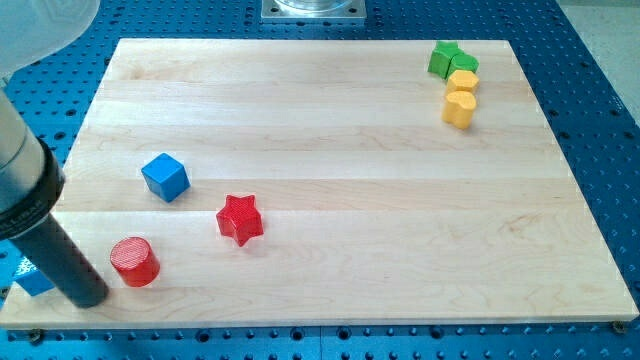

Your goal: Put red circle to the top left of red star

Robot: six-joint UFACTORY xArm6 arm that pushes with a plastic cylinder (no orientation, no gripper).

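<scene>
The arm enters from the view's left edge as a thick dark cylinder slanting down toward the desk's (330, 130) bottom-left corner, narrowing into the rod; my tip (92, 300) rests on the wood near the bottom edge, just left of the red circle (134, 261), with only a narrow gap visible between them. There are no jaws on this rig: the rod ends plain and holds nothing. The red circle sits near the bottom-left corner, below and to the left of the red star (240, 219), the two apart. A blue cube (165, 176) lies above the circle and up-left of the star. A second blue block (33, 275), shape unclear, shows at the desk's left edge, partly hidden behind the rod. Near the top-right corner a green star (445, 58), a yellow block (463, 80), shape not clear, and a yellow heart (459, 108) stand in a close column, touching or nearly so. The desk is light wood planks on a blue perforated base (600, 120); a metal mount (314, 9) sits at the top edge.
</scene>
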